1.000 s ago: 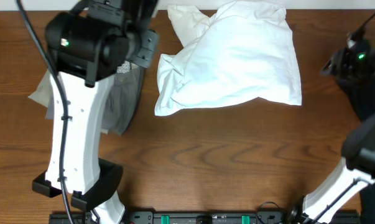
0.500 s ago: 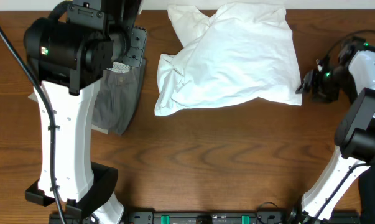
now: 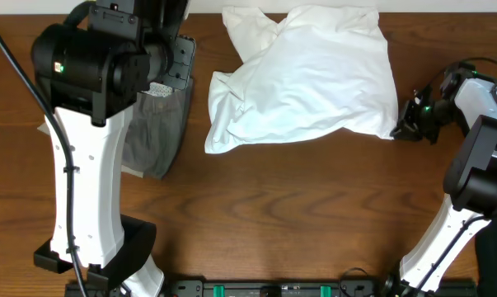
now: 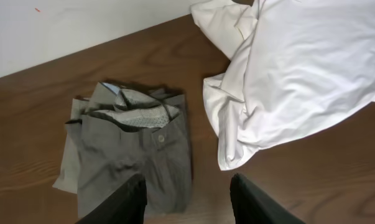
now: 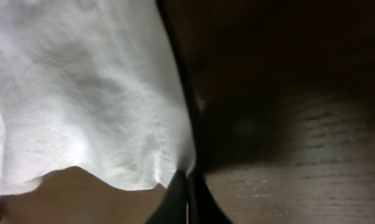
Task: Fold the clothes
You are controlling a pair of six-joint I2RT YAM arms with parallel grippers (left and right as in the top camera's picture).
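Landmark: white T-shirt [image 3: 314, 78], crumpled in a loose heap on the desk [image 3: 297, 223], close to its far edge.
Trousers: grey-khaki trousers [image 4: 134, 149], roughly folded and lying flat, left of the T-shirt with a strip of bare wood between; button and patterned lining showing at the waistband.
Right end effector [image 5: 187, 186]: down low at the T-shirt's near right corner, fingers pressed together on what looks like the very edge of the hem; a thin pinch, by the look of it.
Left end effector [image 4: 187, 199]: raised over the trousers, left of the T-shirt, fingers parted, nothing between them.
Step in hand: most likely taking hold of the T-shirt's corner, so as to draw the heap out flat before any fold.
Next move calls for: pulling that corner away from the heap, low and slow, to open out the cloth; making sure the fabric comes along, given so slight a grip; probably a second hold on the T-shirt's left side to stretch it.
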